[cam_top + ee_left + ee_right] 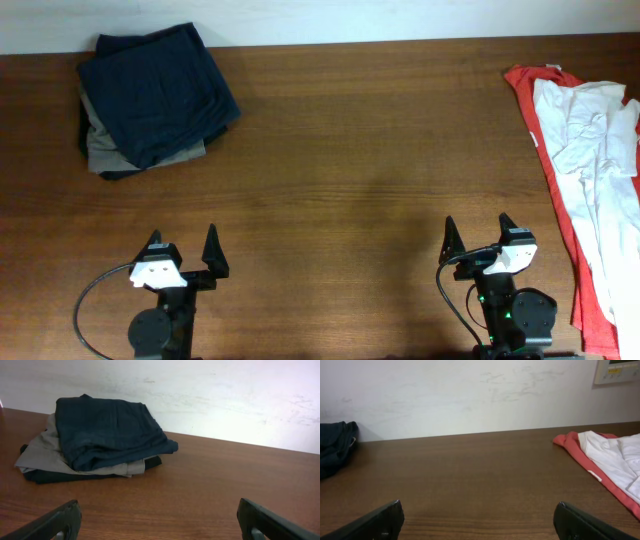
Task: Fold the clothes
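The overhead camera is looking straight down on the whole bench (340, 160), with the wall (400, 20) running along its top edge; the left wrist camera is riding low over the wood, facing that wall between its own spread jaws, with the folded navy and grey pile (95, 440) near ahead; the right wrist camera is facing the same wall from equally low, catching the red-orange shirt (570, 442) and white T-shirt (615, 455) at its right edge and the pile's navy corner at its left; all three views are sharing the pile.
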